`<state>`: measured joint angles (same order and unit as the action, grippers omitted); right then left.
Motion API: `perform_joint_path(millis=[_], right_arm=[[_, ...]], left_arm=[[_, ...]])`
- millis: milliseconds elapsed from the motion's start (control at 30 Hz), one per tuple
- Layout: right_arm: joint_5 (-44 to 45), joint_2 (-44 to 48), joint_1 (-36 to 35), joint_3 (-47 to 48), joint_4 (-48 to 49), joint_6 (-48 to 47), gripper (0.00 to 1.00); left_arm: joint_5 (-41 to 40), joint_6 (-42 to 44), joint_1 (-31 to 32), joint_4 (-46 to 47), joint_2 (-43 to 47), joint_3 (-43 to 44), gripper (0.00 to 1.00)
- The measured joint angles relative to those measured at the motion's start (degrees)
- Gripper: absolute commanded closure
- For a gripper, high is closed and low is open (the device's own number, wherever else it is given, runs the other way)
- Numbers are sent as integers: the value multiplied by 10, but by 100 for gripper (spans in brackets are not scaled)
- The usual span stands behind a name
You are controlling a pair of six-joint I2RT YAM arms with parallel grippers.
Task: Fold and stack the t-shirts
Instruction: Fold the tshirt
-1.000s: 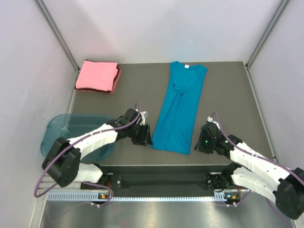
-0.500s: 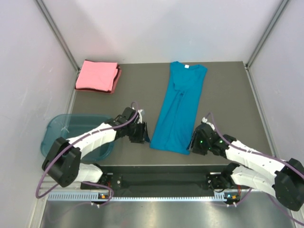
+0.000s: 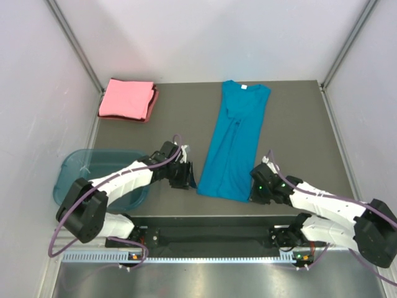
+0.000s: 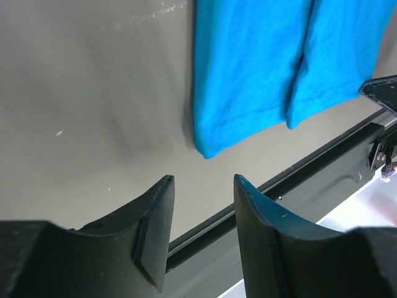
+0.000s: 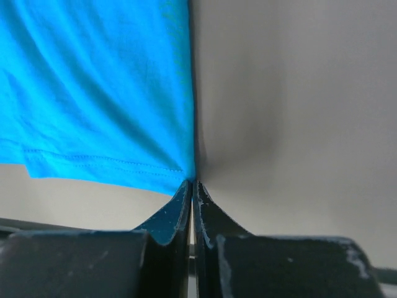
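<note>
The teal-blue t-shirt lies folded into a long strip down the middle of the table, with its white neck label at the far end. The salmon-pink t-shirt lies folded at the back left. My left gripper is open and empty just left of the teal shirt's near left corner, its fingertips a little short of the cloth. My right gripper is shut on the teal shirt's near right hem corner, low on the table.
A translucent blue plastic tub sits at the left edge beside the left arm. The table's front edge runs just on the near side of both grippers. Grey walls enclose the table on the left, back and right.
My right gripper has moved left to the teal shirt's near right corner and is closed on it. My left gripper has barely shifted.
</note>
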<state>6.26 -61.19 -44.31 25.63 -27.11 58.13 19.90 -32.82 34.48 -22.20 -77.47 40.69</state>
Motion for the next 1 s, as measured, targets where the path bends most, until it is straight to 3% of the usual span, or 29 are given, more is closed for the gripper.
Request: perform_joint_path(millis=[433,800,967,1000], right_arm=[[34,121,-2,-9,-97,-2,100],[33,197,-2,-55,-141,5,100],[31,203,-2,-55,-145,6,82],[30,203,-2,-55,-147,6,68]], left_arm=[[58,-36,23,46,5,-32,50],[60,-105,71,106,4,-73,49],[51,-123,83,125,-6,-80,50],[49,-124,83,128,-9,-81,51]])
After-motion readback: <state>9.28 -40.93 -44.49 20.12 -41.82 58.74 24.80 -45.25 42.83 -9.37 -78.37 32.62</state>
